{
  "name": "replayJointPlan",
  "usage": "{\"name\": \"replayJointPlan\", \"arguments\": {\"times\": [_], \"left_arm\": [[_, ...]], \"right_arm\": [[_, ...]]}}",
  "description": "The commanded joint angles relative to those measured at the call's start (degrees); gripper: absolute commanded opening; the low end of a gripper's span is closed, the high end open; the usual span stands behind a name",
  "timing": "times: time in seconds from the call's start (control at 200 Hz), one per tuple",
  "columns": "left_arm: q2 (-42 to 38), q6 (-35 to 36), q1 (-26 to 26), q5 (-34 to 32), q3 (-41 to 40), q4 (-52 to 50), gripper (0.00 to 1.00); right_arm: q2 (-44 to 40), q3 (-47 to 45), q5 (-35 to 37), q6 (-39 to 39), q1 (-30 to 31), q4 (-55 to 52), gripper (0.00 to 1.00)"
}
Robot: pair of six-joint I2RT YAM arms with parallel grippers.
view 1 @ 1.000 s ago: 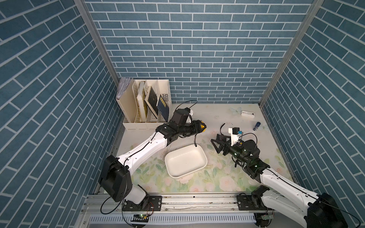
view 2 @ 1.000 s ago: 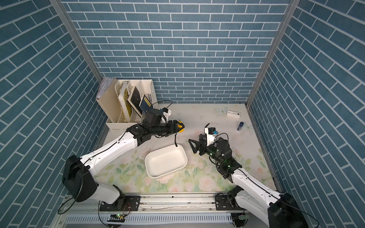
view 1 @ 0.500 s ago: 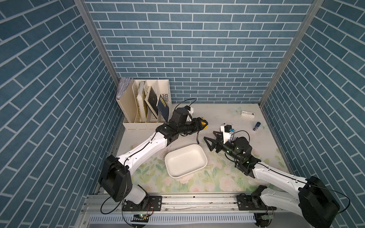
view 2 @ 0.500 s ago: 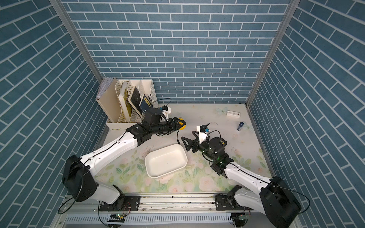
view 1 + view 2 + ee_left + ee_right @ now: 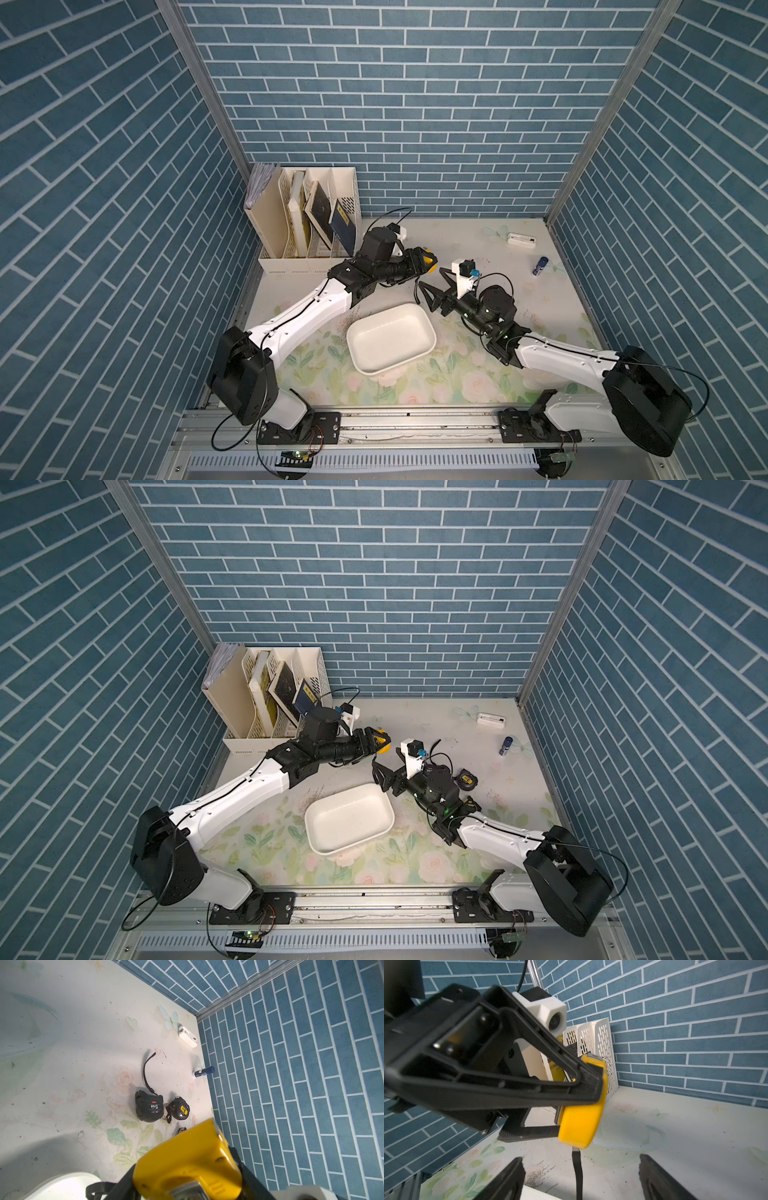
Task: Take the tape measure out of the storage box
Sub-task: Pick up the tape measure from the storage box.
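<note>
Much of the tape measure [image 5: 430,264] is covered. In both top views only a yellow corner shows past the black fingers of the left claw [image 5: 423,262]. The left wrist view crops its lower part and blurs its metal end. It is held in the air over the tabletop [image 5: 465,245], clamped by the left claw, outside the storage box [image 5: 390,338] and beyond its far rim, between the file rack [image 5: 270,220] and the right claw [image 5: 432,277]. The right claw is spread wide and points at the yellow case, just short of it; in its own wrist view the fingers are cut off at the picture's edge. A flat black strap [image 5: 578,1172] hangs from the case, and its end cannot be seen. The right arm hides the large black measure [image 5: 149,1108] in both top views, and the small black measure [image 5: 180,1108] in one of them. The tape measure's case is smooth, rounded hard plastic. The claw fingers are ribbed, open triangular frames with rough pads. The box is a shallow, glossy white tub with rounded corners, flecked with dark specks. The rack is cream, with slotted dividers. The tabletop has a pale flower print and looks scuffed.
</note>
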Motion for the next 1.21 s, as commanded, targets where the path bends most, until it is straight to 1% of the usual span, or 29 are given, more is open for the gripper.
{"name": "replayJointPlan", "arguments": {"times": [0.0,0.14,0.53,0.985,1.03,1.125,1.2], "left_arm": [[-2.06,-0.30,0.28,0.04,-1.14,2.16,0.41],[-2.57,-1.29,0.27,0.02,-2.38,3.06,0.42],[-2.50,-2.62,0.34,1.05,-2.85,4.47,0.42],[-3.57,-7.62,0.94,2.13,-6.54,9.06,0.40],[-3.69,-7.75,1.10,2.13,-6.71,9.15,0.40],[-4.00,-7.83,1.06,2.13,-6.88,9.65,0.40],[-4.13,-7.80,1.13,2.27,-6.89,9.88,0.40]], "right_arm": [[1.20,1.70,2.43,-2.90,0.97,4.84,0.87],[2.02,1.95,4.02,-3.81,2.02,6.31,0.87],[4.15,2.82,6.43,-4.51,2.58,10.87,0.87],[8.01,5.03,7.07,-6.58,2.98,13.76,0.87],[8.47,5.48,7.10,-6.71,2.97,13.85,0.86],[9.49,6.24,6.94,-6.56,3.02,14.15,0.80],[10.17,6.61,6.72,-6.21,2.91,14.16,0.78]]}}
